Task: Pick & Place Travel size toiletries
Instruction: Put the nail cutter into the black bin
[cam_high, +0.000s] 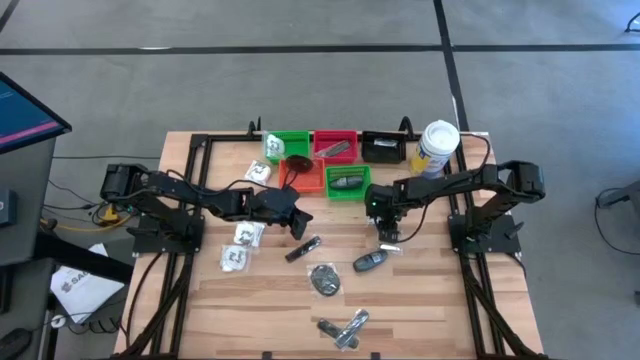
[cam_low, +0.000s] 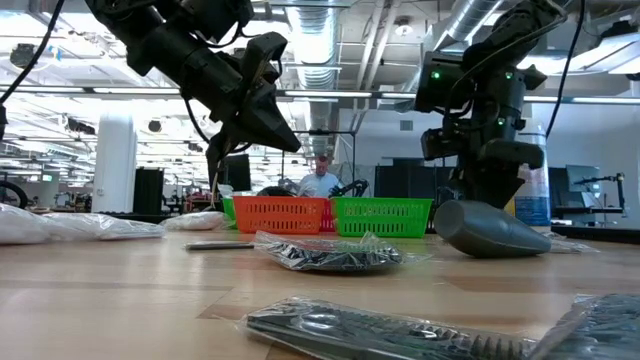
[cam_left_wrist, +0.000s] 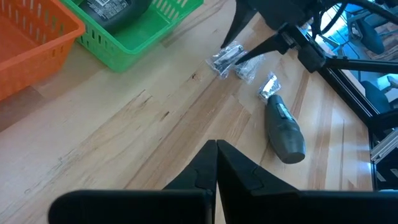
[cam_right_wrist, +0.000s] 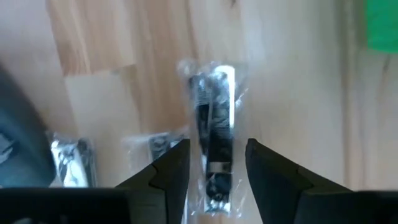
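My right gripper (cam_high: 386, 228) points down at the table in front of the trays, its fingers open on either side of a small clear packet (cam_right_wrist: 214, 118) with a dark and silvery piece inside. The packet (cam_left_wrist: 225, 57) lies flat on the wood. My left gripper (cam_high: 297, 215) hangs shut and empty above the table's middle. More toiletries lie loose: a dark grey oval (cam_high: 371, 262), a round black piece in plastic (cam_high: 325, 280), a slim dark stick (cam_high: 303, 248), clear packets with white contents (cam_high: 242, 245) and silvery sachets (cam_high: 345, 328). My right gripper comes from above, pointing down, with one finger (cam_right_wrist: 171, 171) on each long side of the clear packet's near end (cam_right_wrist: 214, 171), across its length. The packet lies on the table. Whether the fingers touch its wrapping I cannot tell.
Green (cam_high: 290, 145), red (cam_high: 335, 147), black (cam_high: 381, 148), orange (cam_high: 305, 175) and a second green tray (cam_high: 347, 182) stand along the far edge. A tall white canister (cam_high: 437, 145) stands at the far right. A small silvery packet (cam_left_wrist: 268, 87) lies beside the grey oval.
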